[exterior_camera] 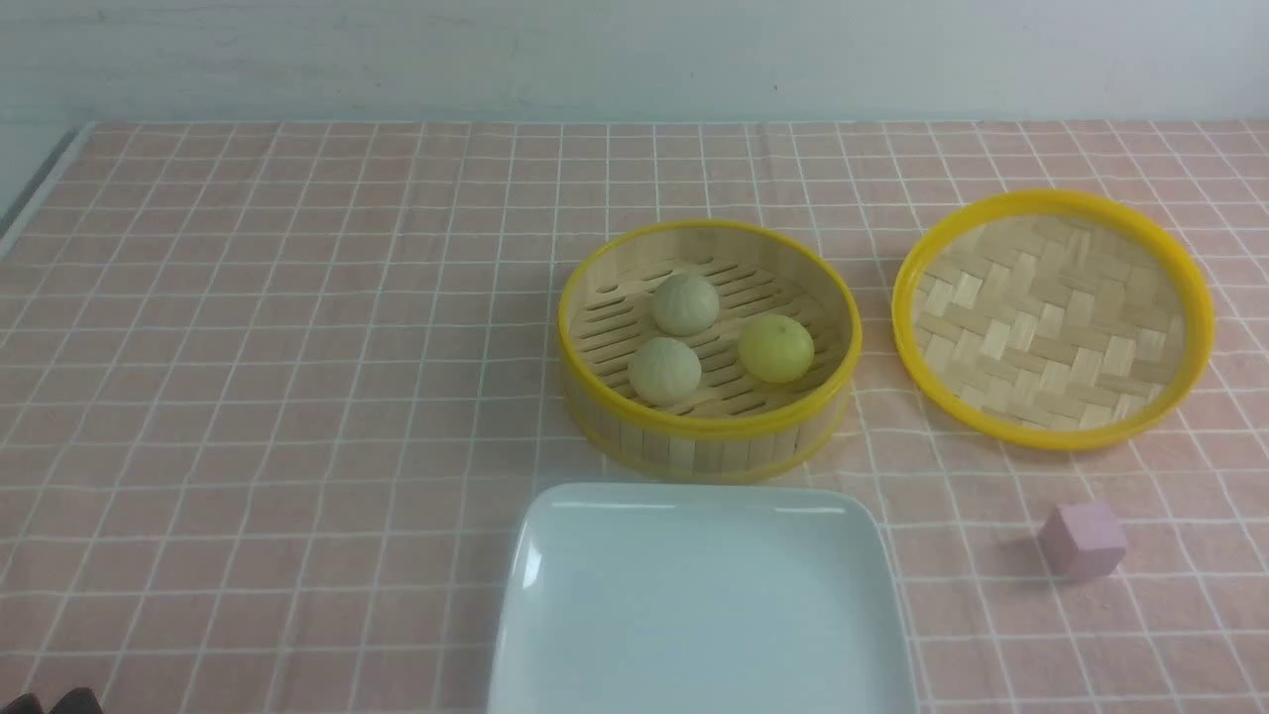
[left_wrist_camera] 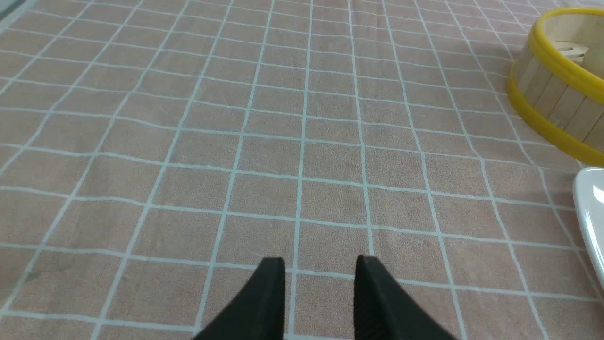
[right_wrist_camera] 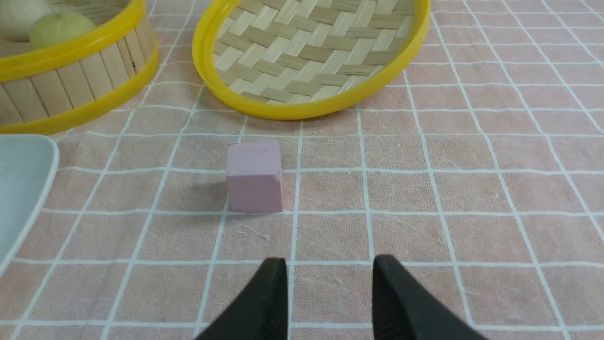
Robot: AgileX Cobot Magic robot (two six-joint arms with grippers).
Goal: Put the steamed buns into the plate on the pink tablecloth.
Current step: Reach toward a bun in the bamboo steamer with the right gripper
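Observation:
Three steamed buns lie in the bamboo steamer basket (exterior_camera: 709, 451): two pale ones (exterior_camera: 684, 303) (exterior_camera: 663, 370) and a yellow-green one (exterior_camera: 775, 348). The white plate (exterior_camera: 694, 605) sits on the pink tablecloth (exterior_camera: 297, 327) just in front of the basket; it holds nothing. My left gripper (left_wrist_camera: 320, 264) is open and empty over bare cloth, with the basket (left_wrist_camera: 557, 99) and the plate's rim (left_wrist_camera: 587, 212) off to one side. My right gripper (right_wrist_camera: 329, 265) is open and empty, close to the pink-purple cube (right_wrist_camera: 255, 177). Two buns (right_wrist_camera: 61, 26) show in the right wrist view.
A woven bamboo lid (exterior_camera: 1051, 317) lies upside down to the right of the basket. A small pink-purple cube (exterior_camera: 1083, 539) stands front right. A dark part of the left arm (exterior_camera: 59, 702) shows at the front left corner. The table's left edge (exterior_camera: 40, 188) is visible.

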